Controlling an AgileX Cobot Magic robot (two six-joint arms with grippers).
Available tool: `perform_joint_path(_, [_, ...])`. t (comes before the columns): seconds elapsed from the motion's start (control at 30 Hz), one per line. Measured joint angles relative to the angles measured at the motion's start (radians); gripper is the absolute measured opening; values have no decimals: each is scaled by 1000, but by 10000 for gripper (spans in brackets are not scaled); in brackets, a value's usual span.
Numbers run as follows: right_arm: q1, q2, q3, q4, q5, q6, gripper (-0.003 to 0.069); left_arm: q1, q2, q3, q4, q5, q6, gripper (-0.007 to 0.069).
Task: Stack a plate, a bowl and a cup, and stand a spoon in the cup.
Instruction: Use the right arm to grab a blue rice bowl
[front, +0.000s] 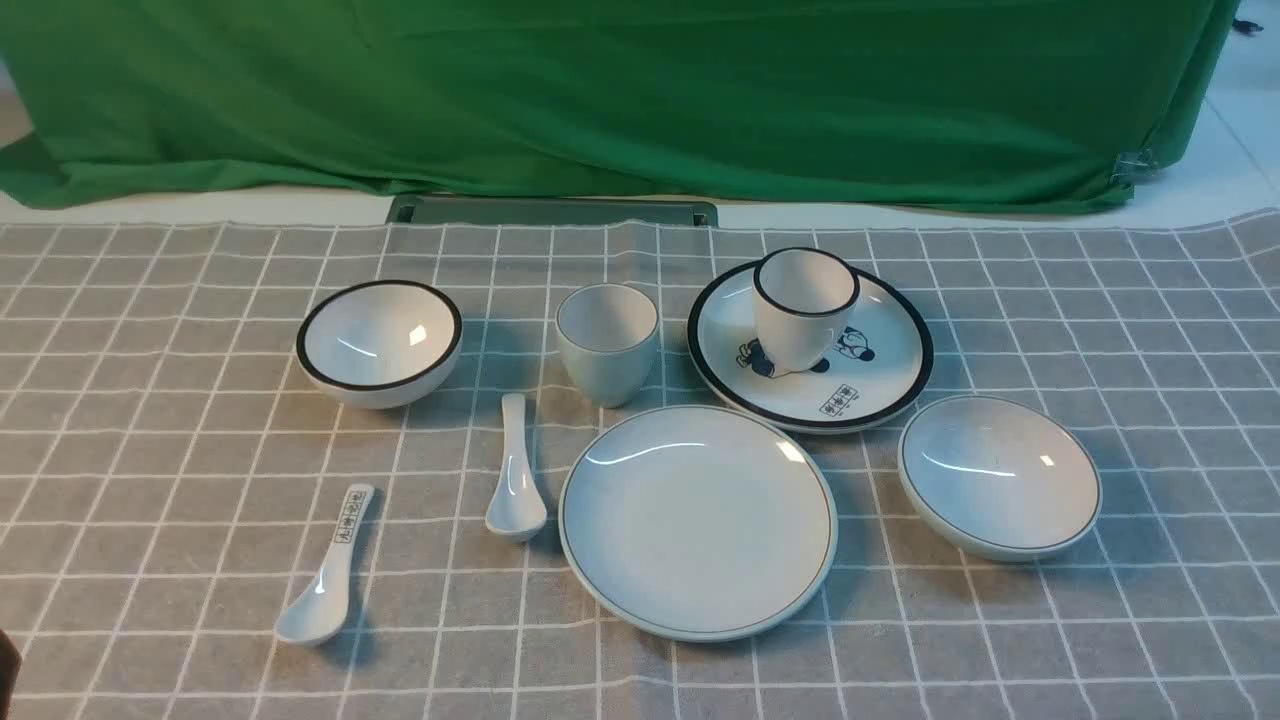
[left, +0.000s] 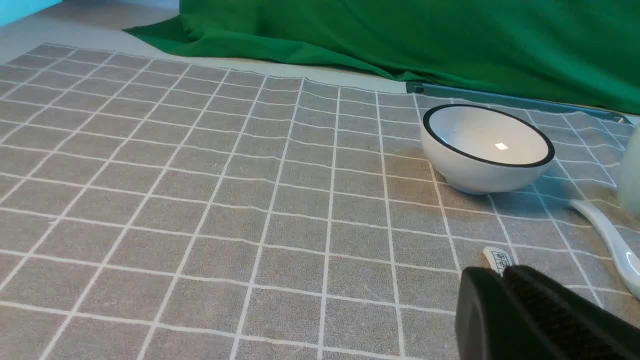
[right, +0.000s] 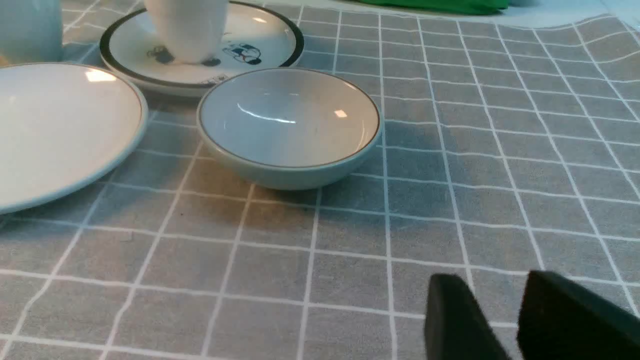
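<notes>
Nothing is stacked yet, so the task stands at its first step: setting the bowl (front: 1000, 488) on the plate (front: 697, 520). The plate lies flat on the surface (front: 150, 400), near the middle front. The bowl sits just beside it on the robot's right, not touching. The cup (front: 607, 342) stands upright behind the plate. The spoon (front: 516, 470) lies just left of the plate, scoop toward the robot. A black-rimmed bowl (front: 379, 342), a printed plate (front: 875, 385) carrying a white cup (front: 805, 308), and a printed spoon (front: 325, 565) play no part.

The right gripper (right: 500, 320) is well above bare surface near the bowl, its jaws parted and empty. The left gripper (left: 501, 280) is near the printed spoon's handle, jaws pressed together on nothing.

The right arm looks best placed to start. It would need to reach the bowl's near rim and pinch the wall with one jaw inside and one outside. Then it would lift the bowl clear and centre it over the plate before lowering. The wall is shallow and sloped, so a firm, deep bite seems wise.
</notes>
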Motion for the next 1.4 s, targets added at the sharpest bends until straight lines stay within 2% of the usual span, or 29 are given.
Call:
perform_joint_path(0.8, [0,0,0,0,0,1,242,0,0,0,-1,-6,0,17])
perform_joint_path(0.87, [0,0,0,0,0,1,242,0,0,0,-50,-60,-30,17])
perform_joint_path(0.97, [0,0,0,0,0,1,242,0,0,0,-263,-200,-183,17])
perform_joint_path(1.03, [0,0,0,0,0,1,242,0,0,0,-359,-277,-260,17])
perform_joint_path(1.17, [0,0,0,1,0,1,242,0,0,0,-409,-368,-325,17])
perform_joint_path(1.23, [0,0,0,1,0,1,242,-6,0,-6,-408,-343,-343,17])
perform_joint_path(1.27, [0,0,0,1,0,1,242,-21,19,-59,-390,-241,-343,17])
perform_joint_path(1.3, [0,0,0,1,0,1,242,-24,23,-59,-387,-231,-343,17])
perform_joint_path(1.33, [0,0,0,1,0,1,242,-36,44,-103,-372,-182,-320,17])
perform_joint_path(1.4, [0,0,0,1,0,1,242,-91,140,-230,-350,-29,-169,17])
